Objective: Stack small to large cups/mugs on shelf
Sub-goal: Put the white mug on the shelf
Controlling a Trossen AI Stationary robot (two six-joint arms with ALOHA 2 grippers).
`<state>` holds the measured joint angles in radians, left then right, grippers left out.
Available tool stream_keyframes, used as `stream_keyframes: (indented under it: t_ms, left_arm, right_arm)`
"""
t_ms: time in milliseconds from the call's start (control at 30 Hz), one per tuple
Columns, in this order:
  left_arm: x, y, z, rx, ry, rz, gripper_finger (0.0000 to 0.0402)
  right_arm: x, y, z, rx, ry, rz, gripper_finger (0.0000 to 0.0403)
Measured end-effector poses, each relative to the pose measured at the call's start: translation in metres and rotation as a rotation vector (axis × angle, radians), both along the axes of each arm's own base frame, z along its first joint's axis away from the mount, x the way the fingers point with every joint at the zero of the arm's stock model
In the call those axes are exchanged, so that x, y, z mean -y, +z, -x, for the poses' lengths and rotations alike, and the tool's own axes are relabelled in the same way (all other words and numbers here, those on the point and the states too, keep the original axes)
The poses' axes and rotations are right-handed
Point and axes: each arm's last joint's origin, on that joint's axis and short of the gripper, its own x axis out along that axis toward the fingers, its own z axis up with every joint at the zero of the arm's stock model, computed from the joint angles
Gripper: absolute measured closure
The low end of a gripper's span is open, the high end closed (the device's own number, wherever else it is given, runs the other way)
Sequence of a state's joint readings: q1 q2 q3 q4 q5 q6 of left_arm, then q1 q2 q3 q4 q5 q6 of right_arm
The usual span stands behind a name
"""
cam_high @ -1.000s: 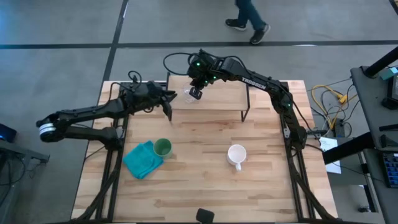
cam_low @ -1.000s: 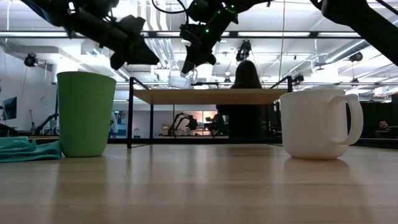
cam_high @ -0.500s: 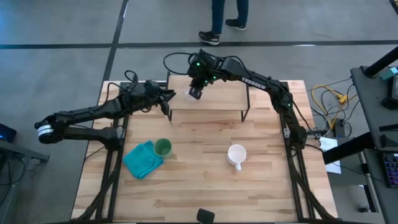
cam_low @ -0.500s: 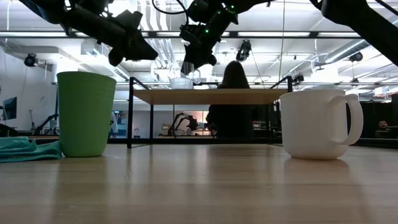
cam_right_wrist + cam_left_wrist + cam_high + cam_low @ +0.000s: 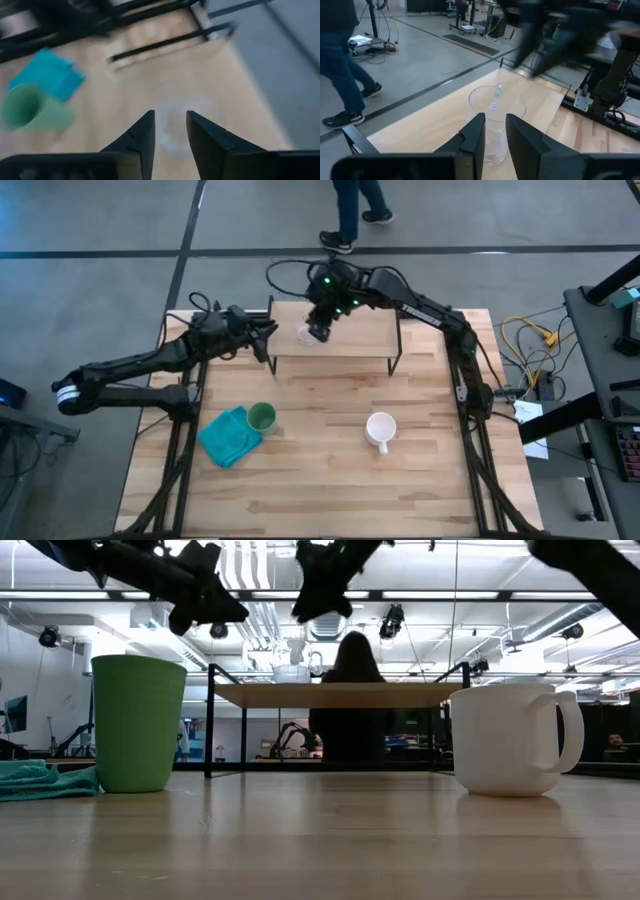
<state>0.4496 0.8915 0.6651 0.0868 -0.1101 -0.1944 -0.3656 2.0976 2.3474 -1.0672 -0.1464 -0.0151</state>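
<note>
standing alone at the shelf's [image 5: 350,340] left edge, one glass cup [image 5: 306,334]; right tool [image 5: 320,330] above it, open, empty; left tool [image 5: 268,340] beside it, slightly open, empty.

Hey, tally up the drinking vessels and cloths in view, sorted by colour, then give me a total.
Clear: 1, the glass cup on the shelf.
Green: 1, the green cup.
White: 1, the white mug.
Teal: 1, the cloth.
Total: 4.

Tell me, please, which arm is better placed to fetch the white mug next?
The right, I would judge. The white mug stands on the table's right half, on that arm's side. The right claw is above the shelf, free of the glass cup. The left claw hovers at the shelf's left end.
</note>
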Motion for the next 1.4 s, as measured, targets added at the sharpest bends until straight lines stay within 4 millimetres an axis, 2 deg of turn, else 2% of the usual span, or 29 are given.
stream_keyframes:
  t_ms: [133,333,400,533,633,767,933,1033,1167,1400]
  left_arm:
    - [0.002,0.004,0.004,0.020,0.000,-0.009,0.0338]
    - [0.005,0.009,0.010,0.053,0.000,-0.016,0.0338]
    - [0.007,0.013,0.013,0.081,-0.002,-0.028,0.0338]
    - [0.013,0.025,0.024,0.138,-0.032,-0.053,0.0338]
    - [0.018,0.033,0.034,0.185,-0.045,-0.077,0.0338]
    - [0.024,0.039,0.046,0.230,-0.046,-0.100,0.0338]
    - [0.030,0.046,0.058,0.281,-0.047,-0.126,0.0338]
    - [0.031,0.047,0.062,0.293,-0.047,-0.138,0.0338]
    - [0.032,0.048,0.063,0.294,-0.047,-0.143,0.0338]
    - [0.030,0.045,0.059,0.275,-0.051,-0.133,0.0338]
  right_arm:
    - [-0.031,0.012,0.021,-0.120,0.045,-0.067,0.0306]
    - [-0.077,0.018,0.047,-0.323,0.048,-0.179,0.0309]
    - [-0.089,0.018,0.051,-0.376,0.040,-0.206,0.0308]
    - [-0.111,0.012,0.046,-0.402,0.042,-0.233,0.0308]
    - [-0.125,-0.002,0.040,-0.461,0.056,-0.244,0.0308]
    - [-0.141,-0.035,0.037,-0.600,0.028,-0.275,0.0308]
    - [-0.155,-0.080,0.040,-0.787,-0.010,-0.291,0.0307]
    - [-0.161,-0.100,0.046,-0.871,-0.007,-0.286,0.0309]
    - [-0.167,-0.111,0.055,-0.927,0.009,-0.276,0.0318]
    - [-0.173,-0.111,0.073,-0.947,0.028,-0.266,0.0331]
